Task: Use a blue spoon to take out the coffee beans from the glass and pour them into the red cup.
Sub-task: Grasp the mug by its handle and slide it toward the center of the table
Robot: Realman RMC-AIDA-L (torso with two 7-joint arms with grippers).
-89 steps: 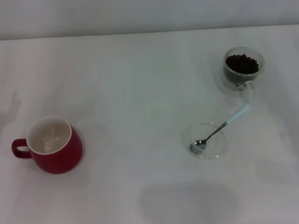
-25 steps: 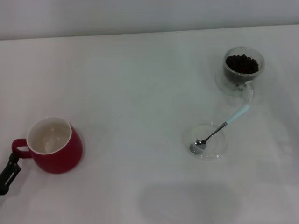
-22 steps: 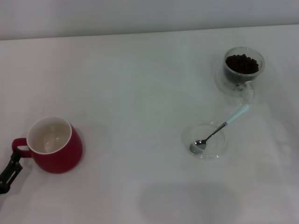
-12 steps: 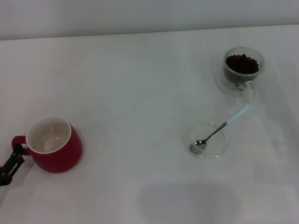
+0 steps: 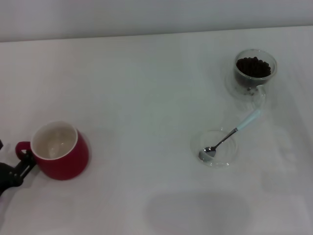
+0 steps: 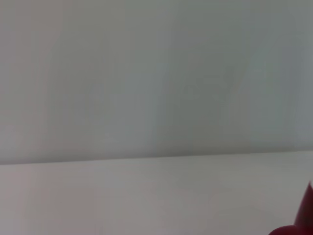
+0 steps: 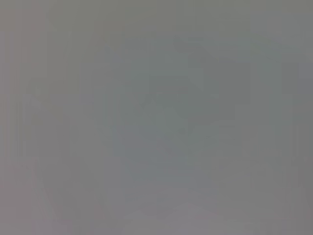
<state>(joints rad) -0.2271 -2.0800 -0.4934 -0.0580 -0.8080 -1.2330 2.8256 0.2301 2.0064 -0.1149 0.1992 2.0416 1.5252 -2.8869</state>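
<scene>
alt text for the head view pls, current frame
The left gripper reaches in from the table's left edge and touches the handle of an empty red cup. On the right, a glass of coffee beans stands behind a clear saucer, in which a blue spoon rests, its handle pointing toward the glass.

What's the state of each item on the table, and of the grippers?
red cup: upright, empty, handle toward the left gripper.
glass: upright, holding coffee beans.
blue spoon: untouched, bowl in the saucer, handle pointing toward the glass.
saucer: flat on the table, holds only the spoon's bowl.
left gripper: at the cup's handle; grip unclear.
right gripper: not in view.
</scene>
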